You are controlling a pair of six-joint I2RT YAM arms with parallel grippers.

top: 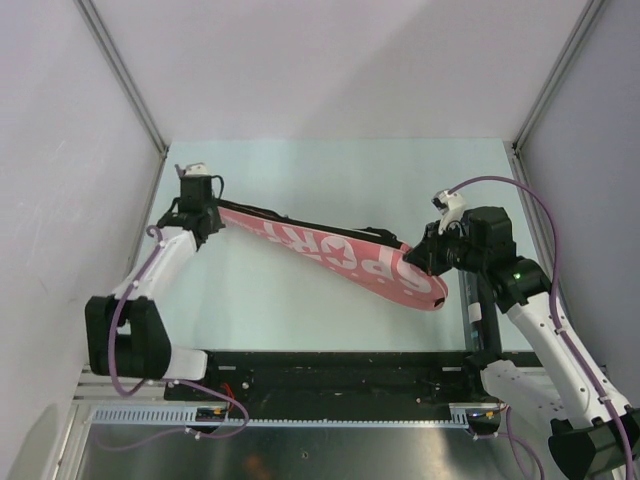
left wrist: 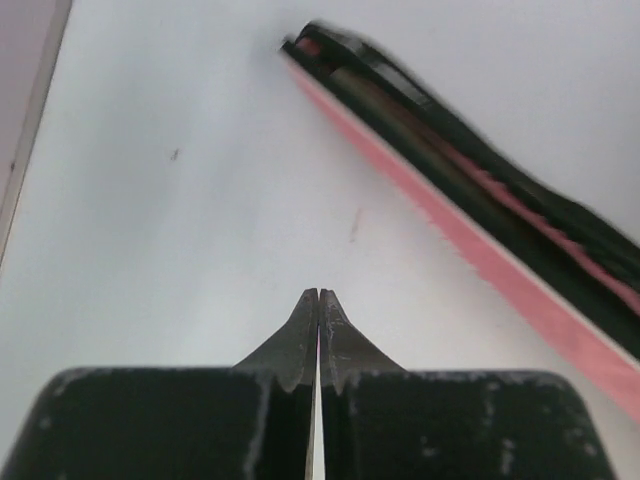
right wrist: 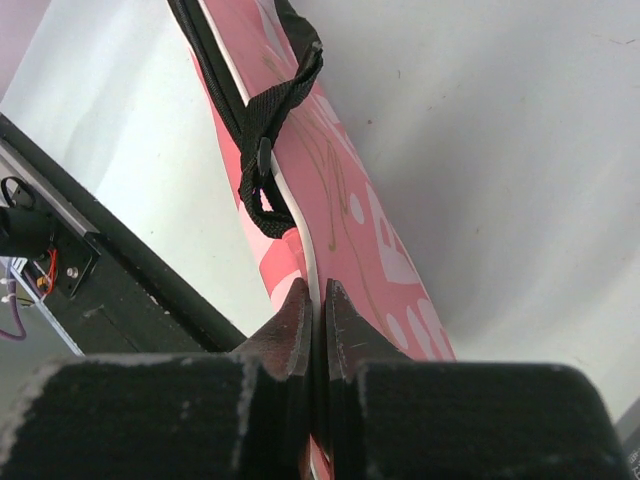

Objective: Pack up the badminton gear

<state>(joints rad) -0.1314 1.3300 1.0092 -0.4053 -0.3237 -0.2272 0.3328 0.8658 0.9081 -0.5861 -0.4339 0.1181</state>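
The pink racket-shaped bag [top: 335, 252] with white lettering lies slantwise across the table, narrow end at the left and wide end at the right. My right gripper [top: 420, 258] is shut on the wide end's white-piped edge; in the right wrist view the bag [right wrist: 345, 200] runs away from the closed gripper [right wrist: 318, 285], a black strap [right wrist: 265, 150] looped on it. My left gripper [top: 210, 222] sits by the narrow end. In the left wrist view that gripper [left wrist: 319, 293] is shut with nothing in it, and the bag [left wrist: 480, 250] lies apart to its right. Rackets and shuttlecocks are out of view; the tube lies on the table at the right, by my right arm.
A black base rail [top: 330, 372] runs along the table's near edge, also showing as the black rail [right wrist: 120, 260] in the right wrist view. Grey walls with metal posts [top: 120, 70] close in the left, back and right sides. Purple cables [top: 530, 200] hang off both arms.
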